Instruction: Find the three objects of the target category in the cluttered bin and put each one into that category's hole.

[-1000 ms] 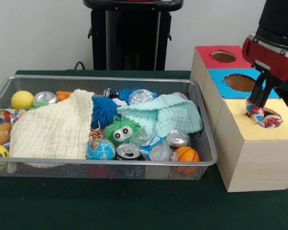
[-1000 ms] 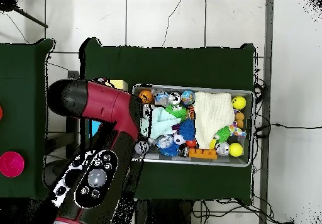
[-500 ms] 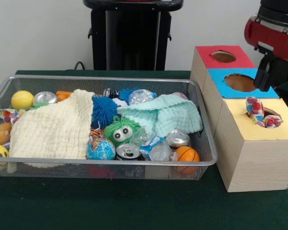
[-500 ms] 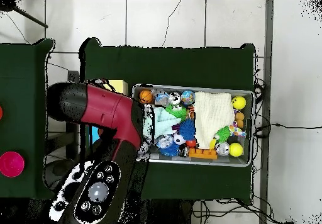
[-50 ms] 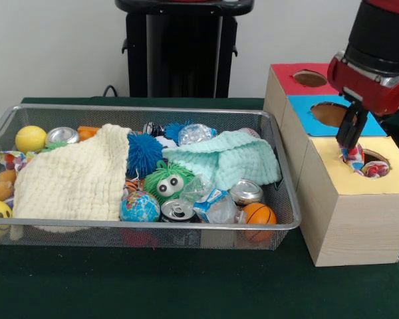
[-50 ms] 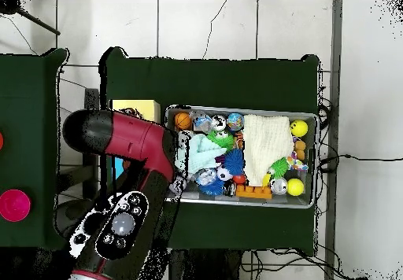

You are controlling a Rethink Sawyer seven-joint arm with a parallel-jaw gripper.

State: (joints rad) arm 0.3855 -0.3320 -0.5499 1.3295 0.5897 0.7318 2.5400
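A spotted multicoloured cloth [image 5: 363, 164] sticks partly out of the hole in the yellow-topped box [image 5: 346, 179] at the right. My gripper [image 5: 350, 146] hangs over that hole with its tips on the upper end of the cloth, the fingers together and nothing held between them. In the wire bin [image 5: 146, 234] lie a cream cloth [image 5: 73, 179] and a mint cloth [image 5: 229, 159] among balls and cans. From overhead my red arm [image 6: 126, 139] covers the gripper and most of the boxes; only a strip of the yellow box [image 6: 130, 106] shows.
Behind the yellow box stand a blue-topped box [image 5: 332, 114] and a red-topped box [image 5: 309, 78], each with a hole. The bin also holds a blue spiky ball [image 5: 143, 153], a green fuzzy toy [image 5: 166, 183], a globe ball [image 5: 139, 207], cans [image 5: 246, 192] and a small basketball [image 5: 259, 214].
The gripper rose off the yellow box, leaving the spotted cloth in the hole, then came back down onto it. The cloth now sits lower in the hole.
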